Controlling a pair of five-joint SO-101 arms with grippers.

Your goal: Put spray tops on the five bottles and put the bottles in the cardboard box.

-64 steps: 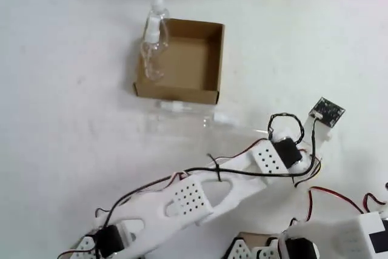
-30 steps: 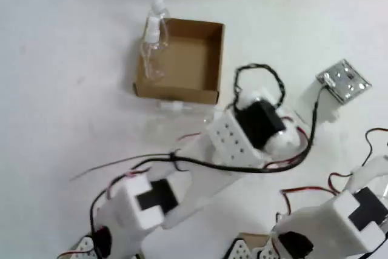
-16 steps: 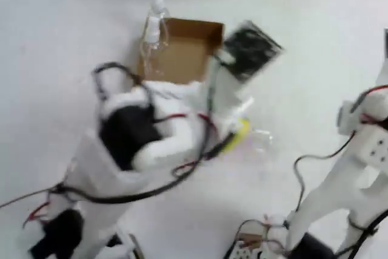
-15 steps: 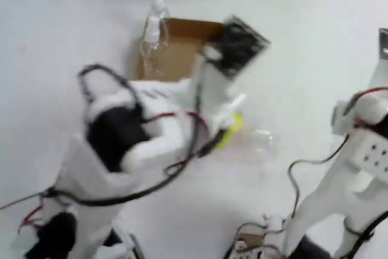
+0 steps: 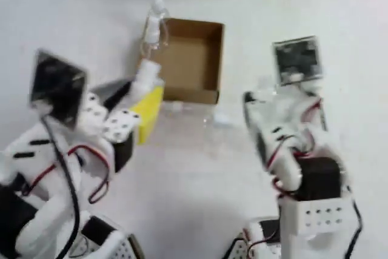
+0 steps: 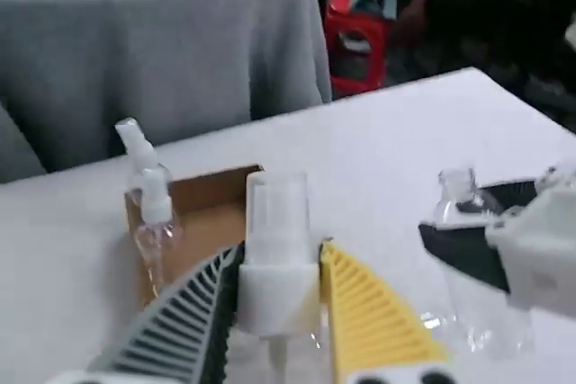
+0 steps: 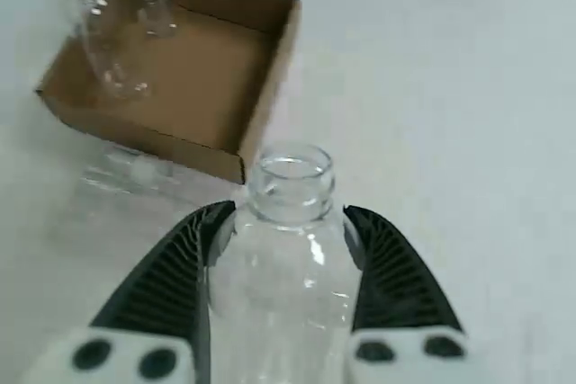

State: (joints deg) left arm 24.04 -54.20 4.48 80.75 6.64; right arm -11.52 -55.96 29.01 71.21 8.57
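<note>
A white spray top (image 6: 274,222) is held tight between the grey and yellow jaws of the left gripper (image 6: 279,263), beside the cardboard box (image 5: 209,47). An open bottle (image 7: 288,267) with no top is gripped upright in the black jaws of the right gripper (image 7: 290,215), to the right of the box. Two capped bottles (image 5: 153,22) are seen inside the box, against one side wall. A lying bottle (image 7: 126,173) is seen on the table (image 5: 73,28) by the box's front wall.

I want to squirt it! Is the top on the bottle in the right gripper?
Off. The bottle has an open, bare mouth; the left gripper holds a spray top.
</note>
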